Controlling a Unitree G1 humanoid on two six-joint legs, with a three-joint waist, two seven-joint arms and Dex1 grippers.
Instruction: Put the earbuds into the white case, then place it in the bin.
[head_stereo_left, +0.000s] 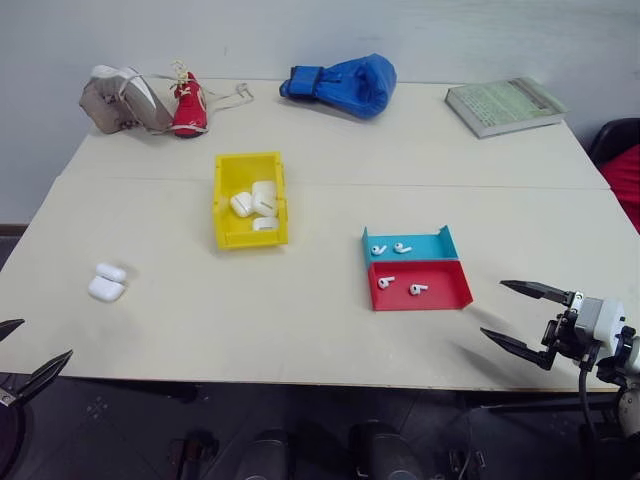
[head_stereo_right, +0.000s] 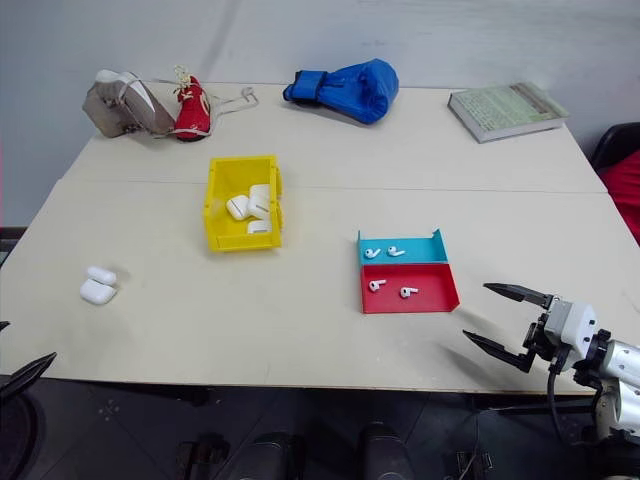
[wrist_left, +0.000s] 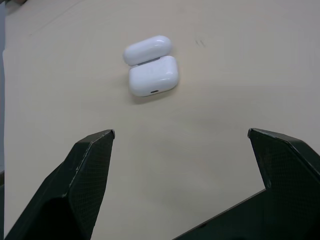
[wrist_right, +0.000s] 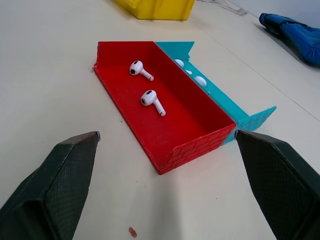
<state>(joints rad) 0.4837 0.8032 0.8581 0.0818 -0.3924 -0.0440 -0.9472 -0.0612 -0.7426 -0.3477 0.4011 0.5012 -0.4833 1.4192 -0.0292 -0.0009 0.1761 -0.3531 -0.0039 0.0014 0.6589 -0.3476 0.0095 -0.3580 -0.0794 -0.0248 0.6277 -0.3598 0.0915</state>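
Open-lidded white case (head_stereo_left: 106, 282) lies on the table (head_stereo_left: 300, 310); earbuds (wrist_right: 150, 98) rest in the red tray (wrist_right: 200, 125). Left gripper (wrist_left: 180, 145) and right gripper (head_stereo_left: 520, 318): fingers apart, empty.

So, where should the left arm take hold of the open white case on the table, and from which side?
Probably grip the lower body of the open white case, not the flipped-back lid. Come from above with the left gripper, whose jaws stand open, one jaw on each short side of the body. The body lies flat, the hinged lid would swing, and both sides have bare table beside them.
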